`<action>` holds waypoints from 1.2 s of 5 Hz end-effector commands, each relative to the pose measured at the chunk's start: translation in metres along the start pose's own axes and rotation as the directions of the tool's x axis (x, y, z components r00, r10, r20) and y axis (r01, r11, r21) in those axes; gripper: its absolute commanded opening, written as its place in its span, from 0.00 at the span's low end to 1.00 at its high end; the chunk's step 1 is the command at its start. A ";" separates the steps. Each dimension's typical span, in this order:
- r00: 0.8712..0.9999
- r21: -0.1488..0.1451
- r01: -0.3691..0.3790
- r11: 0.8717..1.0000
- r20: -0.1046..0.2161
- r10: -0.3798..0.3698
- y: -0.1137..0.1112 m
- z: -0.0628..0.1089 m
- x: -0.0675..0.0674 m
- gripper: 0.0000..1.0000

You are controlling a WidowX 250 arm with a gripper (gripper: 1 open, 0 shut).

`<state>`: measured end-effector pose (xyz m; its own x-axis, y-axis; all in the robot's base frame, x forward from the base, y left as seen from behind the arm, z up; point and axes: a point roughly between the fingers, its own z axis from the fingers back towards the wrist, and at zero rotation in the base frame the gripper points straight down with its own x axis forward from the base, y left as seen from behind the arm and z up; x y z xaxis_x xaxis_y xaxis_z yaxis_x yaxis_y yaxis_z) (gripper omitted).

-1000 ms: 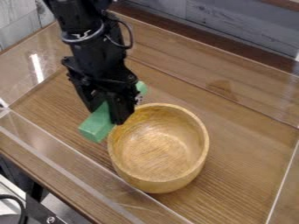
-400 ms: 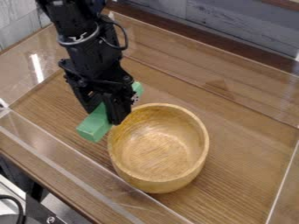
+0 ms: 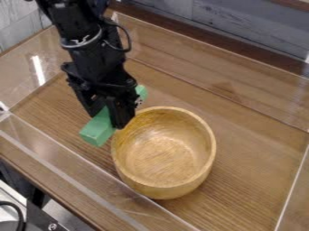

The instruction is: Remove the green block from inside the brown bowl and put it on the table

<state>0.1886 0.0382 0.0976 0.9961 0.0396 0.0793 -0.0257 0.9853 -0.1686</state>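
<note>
The light-brown wooden bowl sits near the table's near edge. Just beside its rim, toward the table's left edge, the pincer is clamped on the green block, outside the bowl.

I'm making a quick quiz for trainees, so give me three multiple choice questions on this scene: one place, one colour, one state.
1. Where is the green block?
A) inside the bowl
B) beside the bowl
C) under the bowl

2. What colour is the gripper?
A) white
B) red
C) black

3. How does the bowl stand?
A) upside down
B) opening upward
C) on its side

Answers:
1 B: the green block shows outside the rim of the bowl.
2 C: the gripper looks black all over.
3 B: its inside faces the camera above the table.
</note>
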 end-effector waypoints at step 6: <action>0.998 0.006 -0.028 1.000 0.053 0.027 0.010 -0.002 0.015 0.00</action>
<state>0.1973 0.0438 0.0865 0.9938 0.0660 0.0890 -0.0496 0.9833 -0.1751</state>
